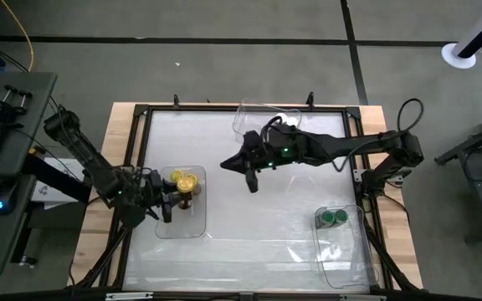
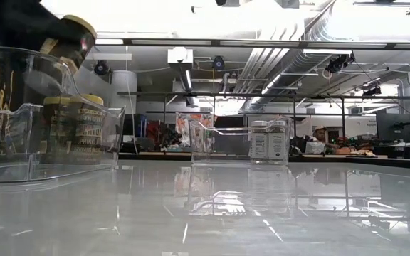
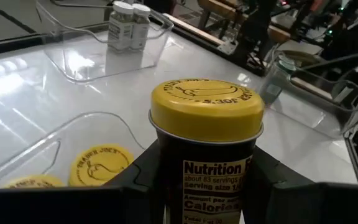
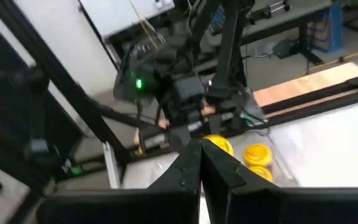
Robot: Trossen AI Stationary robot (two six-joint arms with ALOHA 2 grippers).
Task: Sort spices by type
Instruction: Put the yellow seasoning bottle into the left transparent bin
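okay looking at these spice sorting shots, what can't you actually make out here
- Yellow-lidded jar in the left gripper: its base is cut off by the left wrist view's edge, so its height above the bin is unclear.
- Green-lidded jars: too small in the high view to read labels.
- White-lidded jars: text too small in the left wrist view.
- Right gripper: fingers shut together; the table beneath is hidden in the right wrist view.

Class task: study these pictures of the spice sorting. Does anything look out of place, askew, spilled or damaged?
Nothing stands out. The left gripper holds one yellow-lidded jar above the bin with the other yellow-lidded jars. Green-lidded jars and white-lidded jars stand upright in separate bins.
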